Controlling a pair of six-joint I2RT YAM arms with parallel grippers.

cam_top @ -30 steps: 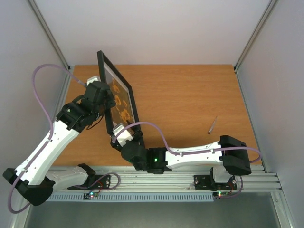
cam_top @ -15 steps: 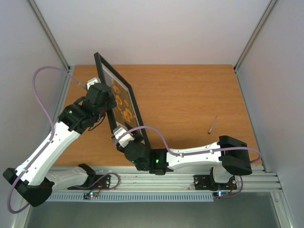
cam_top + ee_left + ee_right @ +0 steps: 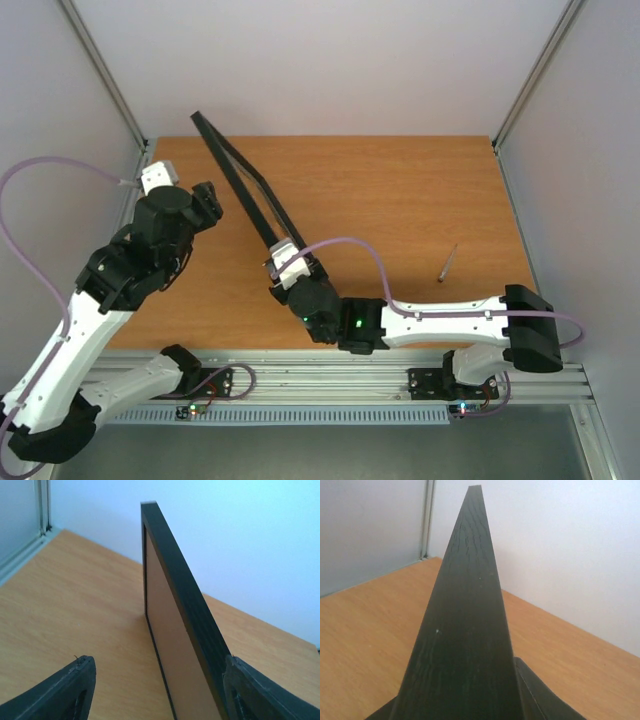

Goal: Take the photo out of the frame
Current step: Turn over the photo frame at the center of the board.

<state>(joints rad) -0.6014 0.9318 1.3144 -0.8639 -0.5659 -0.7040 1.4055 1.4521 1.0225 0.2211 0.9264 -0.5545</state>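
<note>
The black frame [image 3: 240,180] stands on its edge on the table, running from the back left toward the near middle, almost edge-on from above. My right gripper [image 3: 285,252] is shut on its near end. In the right wrist view the frame's black edge [image 3: 465,620] fills the middle, with a finger [image 3: 540,700] pressed against its side. My left gripper [image 3: 208,200] hangs open to the left of the frame. The left wrist view shows the frame's brown back board [image 3: 170,640] between the spread fingers [image 3: 70,690], close to the right one. The photo is hidden.
A thin pen-like tool [image 3: 447,262] lies on the wooden table [image 3: 400,200] at the right. Grey walls with metal posts close in the table's left, back and right sides.
My left gripper opened, let go of the frame and drew back to the left. My right gripper closed on the frame's near end. The frame swung edge-on, hiding its sunflower side.
</note>
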